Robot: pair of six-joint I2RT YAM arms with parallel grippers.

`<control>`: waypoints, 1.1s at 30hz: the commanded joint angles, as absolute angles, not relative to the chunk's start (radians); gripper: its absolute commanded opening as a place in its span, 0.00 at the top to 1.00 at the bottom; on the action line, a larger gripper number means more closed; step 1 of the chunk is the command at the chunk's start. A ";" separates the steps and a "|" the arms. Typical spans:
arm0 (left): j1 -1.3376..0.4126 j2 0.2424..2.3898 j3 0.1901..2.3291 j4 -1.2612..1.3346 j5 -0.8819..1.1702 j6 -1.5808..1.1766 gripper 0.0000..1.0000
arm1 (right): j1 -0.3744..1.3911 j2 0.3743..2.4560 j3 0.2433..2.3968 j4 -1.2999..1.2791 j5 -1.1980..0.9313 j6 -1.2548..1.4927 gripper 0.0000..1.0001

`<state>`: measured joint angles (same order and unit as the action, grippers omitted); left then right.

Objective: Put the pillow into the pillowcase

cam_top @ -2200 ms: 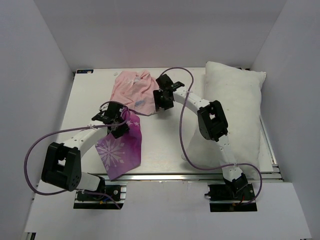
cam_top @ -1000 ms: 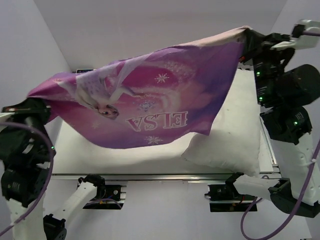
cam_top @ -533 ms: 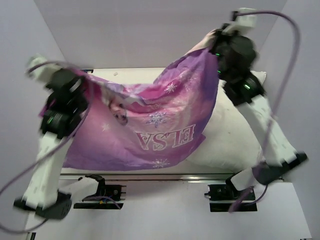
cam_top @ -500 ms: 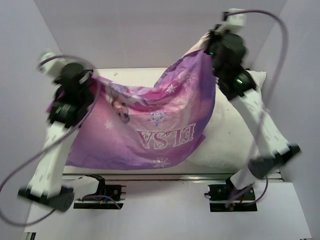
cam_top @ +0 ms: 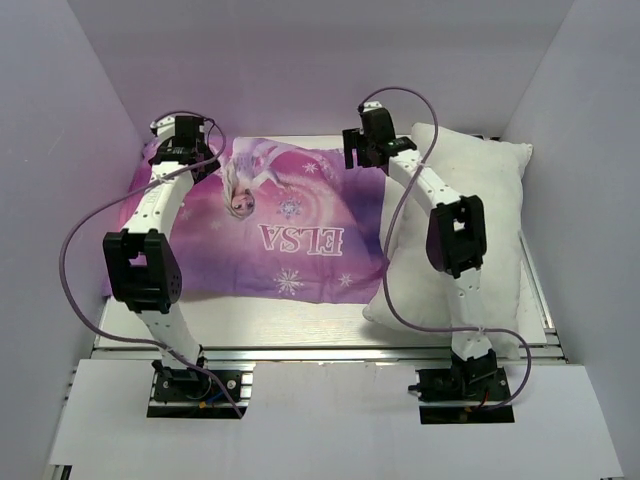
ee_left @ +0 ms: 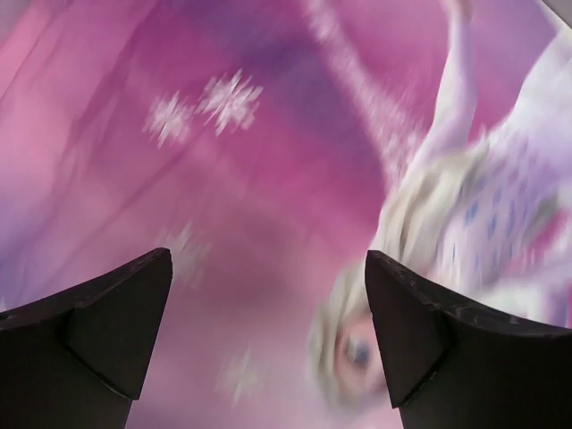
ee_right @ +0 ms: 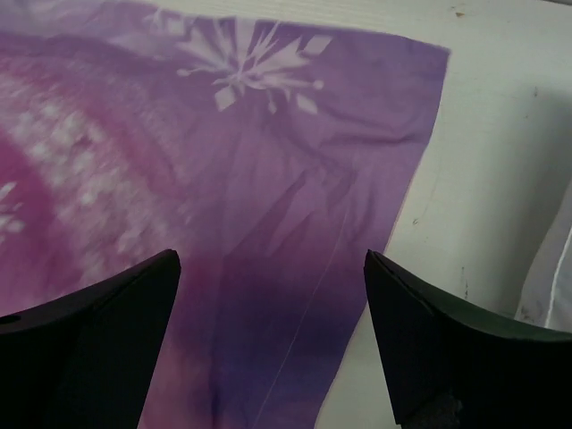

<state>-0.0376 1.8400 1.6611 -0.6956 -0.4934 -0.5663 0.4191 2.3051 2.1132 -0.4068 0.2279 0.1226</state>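
Observation:
The pillowcase lies spread flat on the table, purple face up, showing the princess and the "ELSA" lettering. The plain white pillow lies along the right side, and its left edge lies close to the pillowcase's right edge. My left gripper hovers over the far left corner of the pillowcase, open, with nothing between its fingers. My right gripper stands open above the far right corner of the pillowcase, also holding nothing. A sliver of the pillow shows at the right of that view.
White walls close in the table on the left, back and right. Bare tabletop shows between the pillowcase's edge and the pillow. Purple cables loop from both arms over the table.
The pillowcase, held up in the air by its corners half a second ago, now lies flat on the table. Both grippers have come down at the far side and opened, letting it go.

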 commanded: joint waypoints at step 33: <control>0.494 1.566 1.028 -0.752 -0.245 -0.885 0.02 | 0.870 1.549 1.029 -0.448 -0.017 -0.146 0.11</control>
<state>0.4908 1.5486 1.0477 -0.8173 -0.2687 -0.8478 0.8673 1.5417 1.0569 -0.4488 -0.0620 -0.1154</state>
